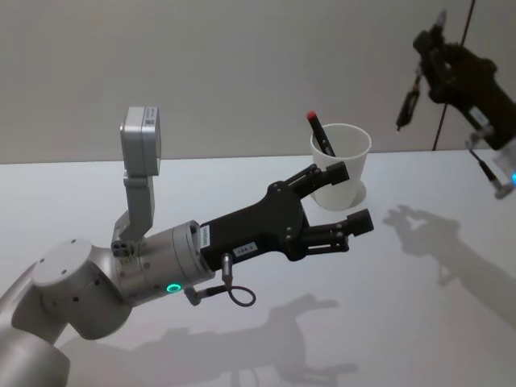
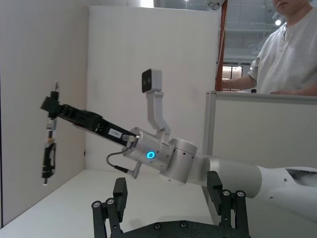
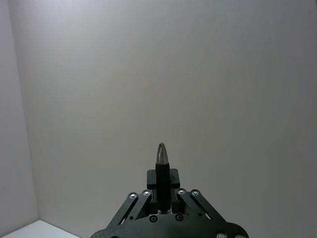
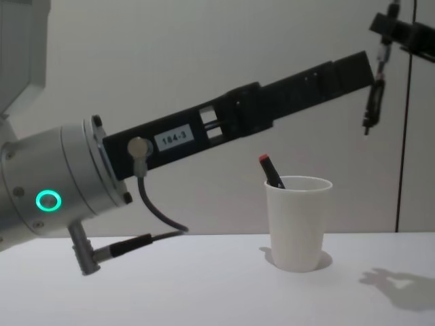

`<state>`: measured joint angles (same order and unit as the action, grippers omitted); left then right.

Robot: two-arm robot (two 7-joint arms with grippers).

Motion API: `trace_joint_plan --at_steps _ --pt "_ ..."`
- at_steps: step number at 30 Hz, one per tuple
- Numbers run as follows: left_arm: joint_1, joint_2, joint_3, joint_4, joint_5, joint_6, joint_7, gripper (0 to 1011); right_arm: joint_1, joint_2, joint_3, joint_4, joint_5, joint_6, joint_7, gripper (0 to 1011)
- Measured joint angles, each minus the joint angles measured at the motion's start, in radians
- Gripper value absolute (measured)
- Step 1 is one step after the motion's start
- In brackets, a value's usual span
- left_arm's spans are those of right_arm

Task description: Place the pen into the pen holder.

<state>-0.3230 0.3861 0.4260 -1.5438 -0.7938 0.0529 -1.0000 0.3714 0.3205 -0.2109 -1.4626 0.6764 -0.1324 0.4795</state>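
Observation:
The pen holder (image 1: 343,161) is a white paper cup standing on the white table, seen from the side in the chest view (image 4: 298,221). A dark pen with a red end (image 1: 316,129) leans inside it (image 4: 270,170). My right gripper (image 1: 435,40) is raised high, to the right of and well above the cup, shut on a dark pen (image 3: 162,166) held upright, silver tip up; its lower part hangs below the fingers (image 4: 372,102) (image 2: 48,158). My left gripper (image 1: 355,196) is open beside the cup, one finger in front of its wall, holding nothing.
The white table (image 1: 451,322) has free room to the right of and in front of the cup. A plain wall (image 1: 242,64) stands behind the table. The left arm (image 4: 204,132) stretches across the table's middle toward the cup.

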Motion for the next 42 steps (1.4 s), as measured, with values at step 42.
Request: trace_joint_plan --at_steps 42 --pt "0.0 0.0 0.0 0.0 0.0 0.0 0.0 1001 0.216 -0.143 -0.11 0.405 -0.283 -0.121 0.037 125"
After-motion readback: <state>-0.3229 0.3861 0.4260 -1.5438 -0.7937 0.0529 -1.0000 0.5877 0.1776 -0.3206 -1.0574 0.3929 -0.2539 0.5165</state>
